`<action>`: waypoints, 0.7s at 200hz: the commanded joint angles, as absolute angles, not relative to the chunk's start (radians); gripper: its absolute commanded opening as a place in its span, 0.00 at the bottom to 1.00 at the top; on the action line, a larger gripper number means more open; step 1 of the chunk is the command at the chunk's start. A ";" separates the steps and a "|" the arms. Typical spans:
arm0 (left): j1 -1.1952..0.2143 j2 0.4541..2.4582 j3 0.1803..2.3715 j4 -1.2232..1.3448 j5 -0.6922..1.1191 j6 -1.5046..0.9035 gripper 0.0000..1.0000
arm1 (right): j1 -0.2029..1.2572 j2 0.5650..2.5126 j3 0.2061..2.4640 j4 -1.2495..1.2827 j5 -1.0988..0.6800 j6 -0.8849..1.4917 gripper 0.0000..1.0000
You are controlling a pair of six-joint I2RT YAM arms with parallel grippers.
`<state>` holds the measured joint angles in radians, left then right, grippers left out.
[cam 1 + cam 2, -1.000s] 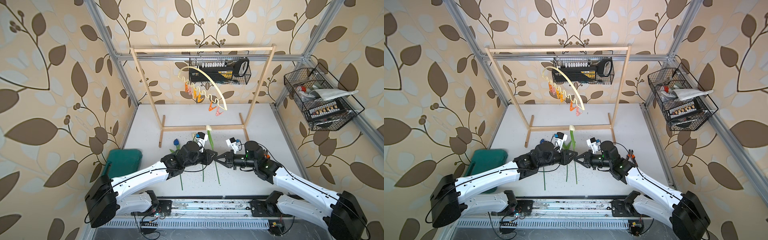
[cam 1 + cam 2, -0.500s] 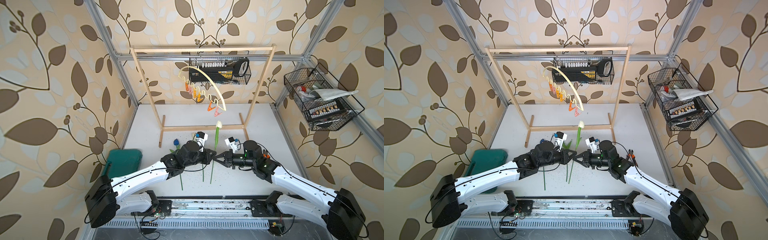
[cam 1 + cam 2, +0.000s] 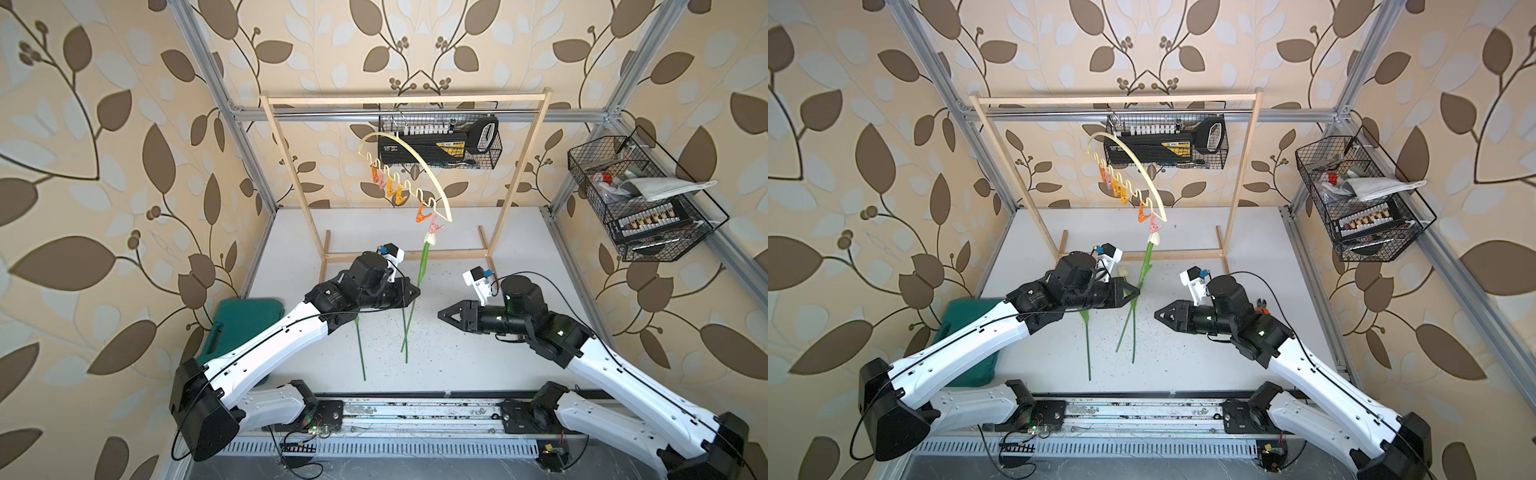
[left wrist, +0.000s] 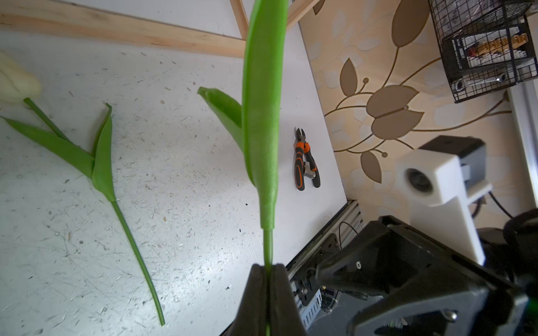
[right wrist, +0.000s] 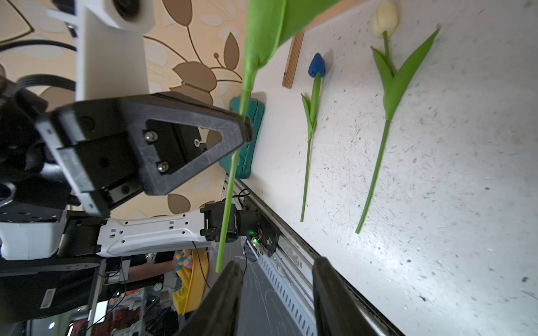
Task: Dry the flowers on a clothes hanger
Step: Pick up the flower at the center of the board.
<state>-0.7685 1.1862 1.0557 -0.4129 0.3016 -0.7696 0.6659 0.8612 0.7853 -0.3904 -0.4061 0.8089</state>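
- Cream tulip (image 3: 424, 259) has changed hands: your left gripper (image 3: 415, 291) has pressed its jaws together on the thin stem just below the leaves, as the left wrist view (image 4: 267, 270) shows
- Your right gripper (image 3: 442, 315) has let go and drawn back; its jaws are spread with nothing between them
- The flower stands nearly upright, its head just under the pink clip (image 3: 435, 227) at the low end of the hanger (image 3: 419, 160)
- The blue tulip (image 5: 316, 65) and the second cream one (image 5: 384, 17) lie flat on the table (image 3: 498, 365)
- Handover looks done, so your right gripper is probably free to work the clip
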 commanded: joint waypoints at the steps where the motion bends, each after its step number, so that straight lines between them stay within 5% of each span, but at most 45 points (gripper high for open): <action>1: -0.714 1.228 1.125 -0.595 0.491 -0.772 0.00 | 0.677 0.835 0.830 -0.632 -0.234 0.537 0.41; 64: -0.650 1.278 1.280 -0.868 0.702 -0.822 0.00 | 0.804 0.794 0.829 -0.511 -0.217 0.308 0.53; 140: -0.558 1.370 1.366 -1.061 0.912 -0.914 0.00 | 1.204 0.830 0.866 -0.270 0.112 -0.003 0.48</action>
